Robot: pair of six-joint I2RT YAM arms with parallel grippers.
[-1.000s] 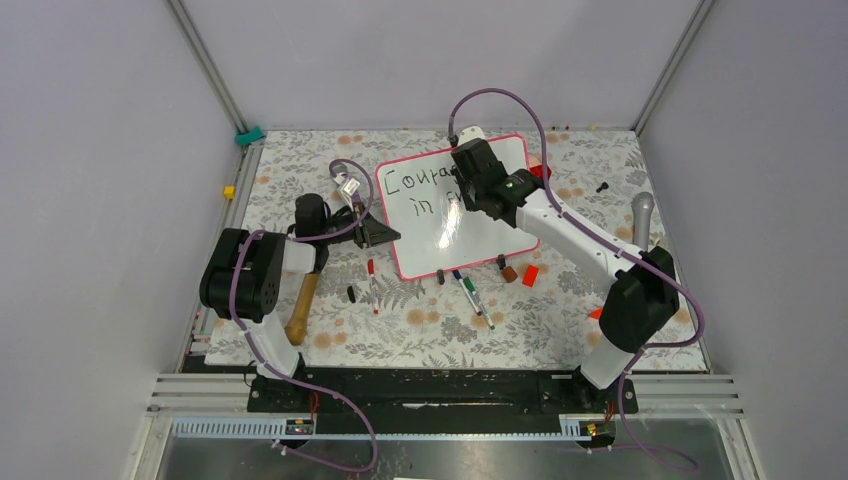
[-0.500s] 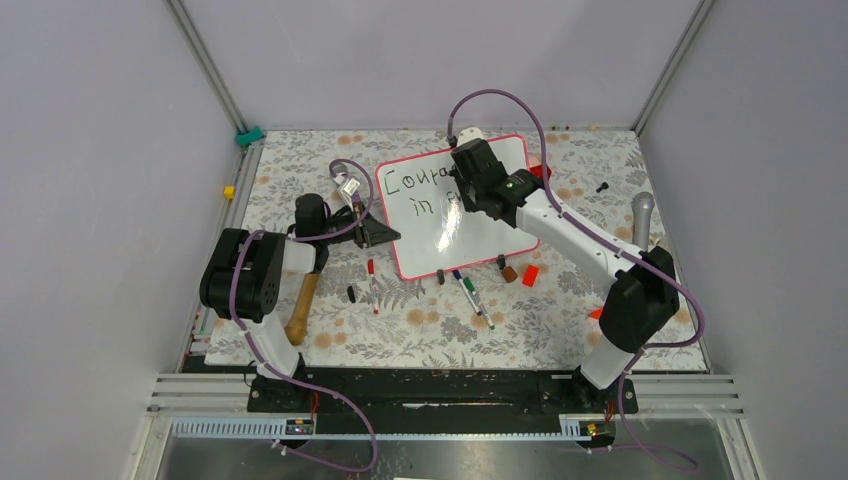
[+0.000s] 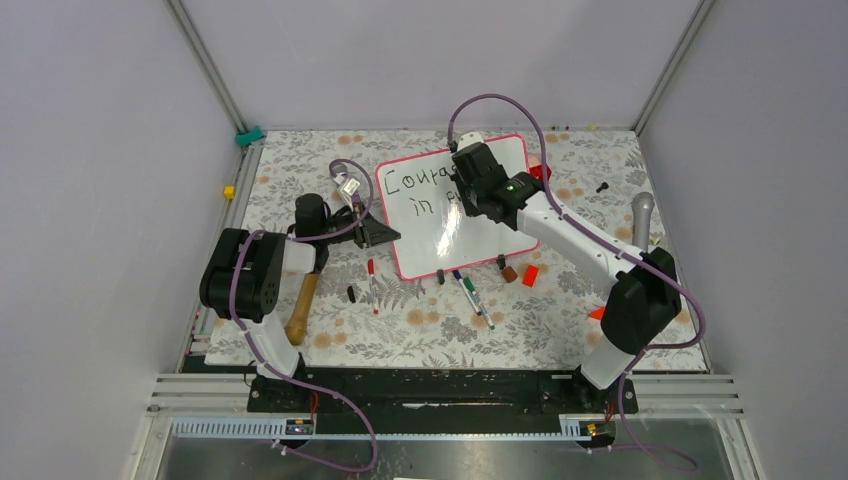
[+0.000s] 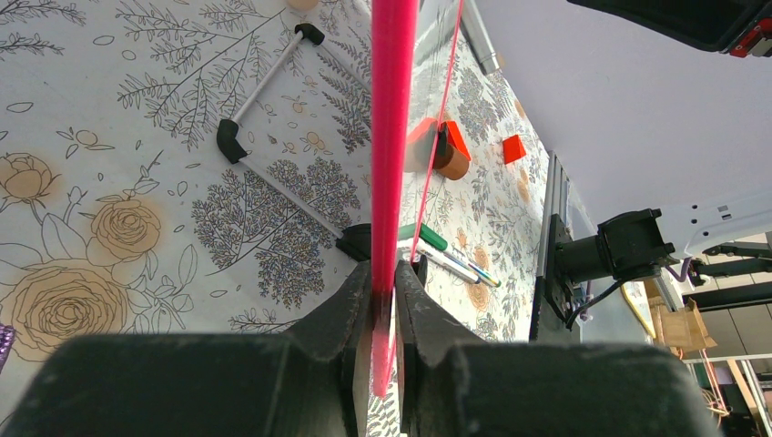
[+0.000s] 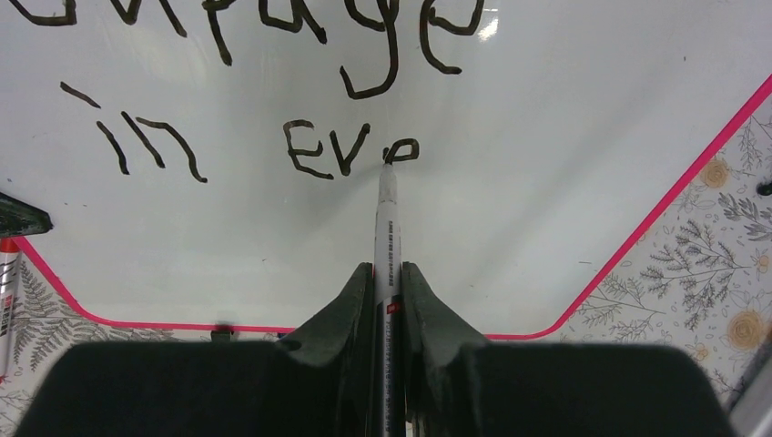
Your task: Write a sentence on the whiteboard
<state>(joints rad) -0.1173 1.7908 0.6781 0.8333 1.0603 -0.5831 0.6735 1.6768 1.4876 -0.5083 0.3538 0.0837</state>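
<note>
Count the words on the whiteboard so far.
3: "Courage" on the top line, "in" at lower left, and an unfinished "Eve" to its right, at the marker tip on the whiteboard. In the top view the right arm hides some lettering.

The whiteboard (image 5: 546, 182) beyond the matt black plastic fingers (image 5: 337, 319) looked glossy and smooth; the marker (image 5: 387, 237) between them, shiny plastic.

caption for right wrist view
Right gripper shut on a white marker, tip at black "Eve" lettering on the glossy pink-framed whiteboard.

Robot lab cell, plain grey walls (image 3: 100, 150), aluminium frame (image 3: 205, 62), floral tablecloth (image 3: 420, 325)
</note>
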